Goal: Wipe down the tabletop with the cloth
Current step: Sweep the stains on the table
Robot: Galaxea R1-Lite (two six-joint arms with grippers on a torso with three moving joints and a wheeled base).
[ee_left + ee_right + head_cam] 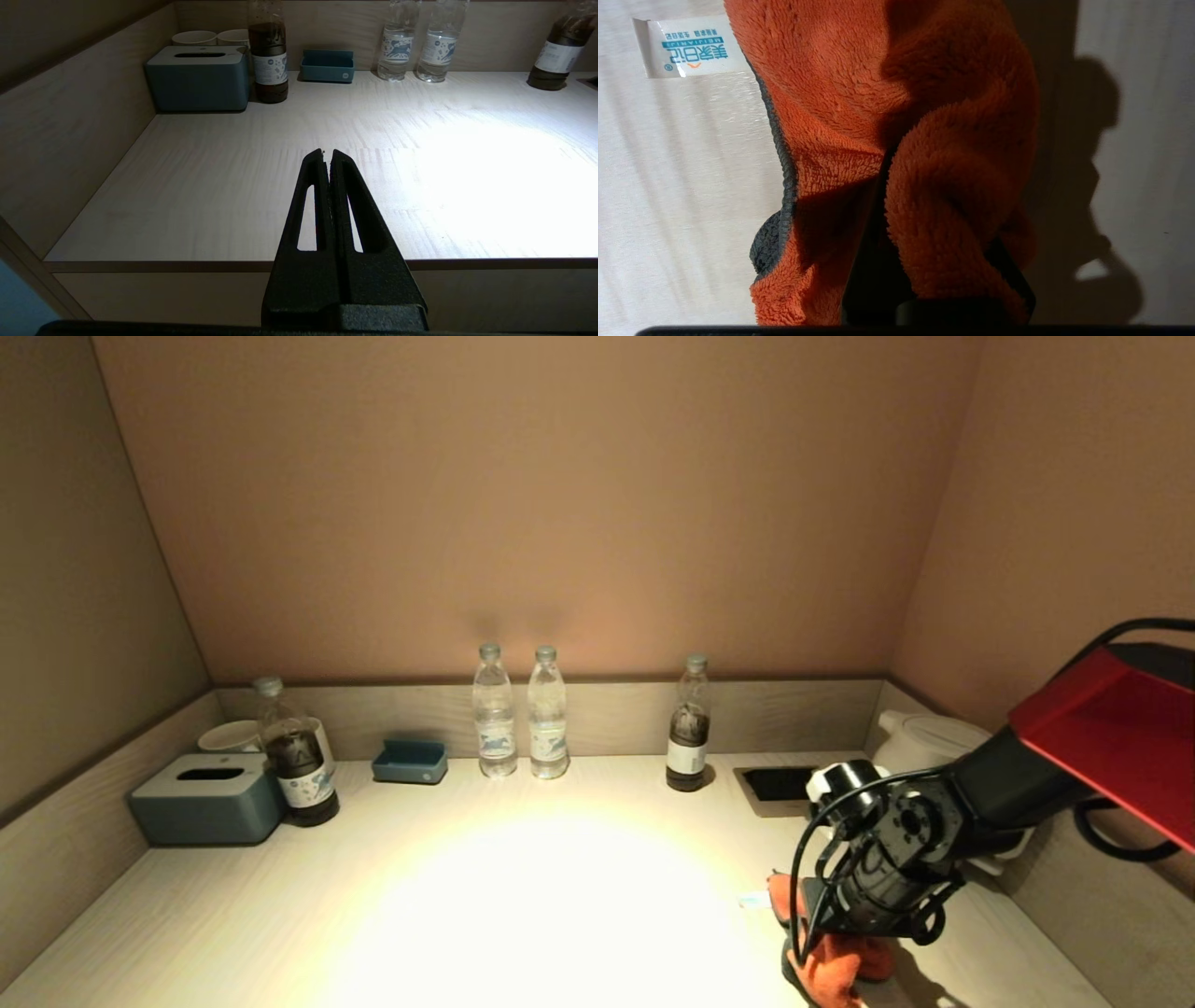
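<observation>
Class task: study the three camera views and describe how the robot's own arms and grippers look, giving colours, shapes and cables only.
The right arm is black with a round jointed wrist, a white cap, looping black cables and a red angular panel above. The left gripper has two matte black tapered fingers, each with a long slot. The right gripper looks black too.

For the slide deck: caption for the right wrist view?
Right end effector clamps the orange cloth between its fingers.
</observation>
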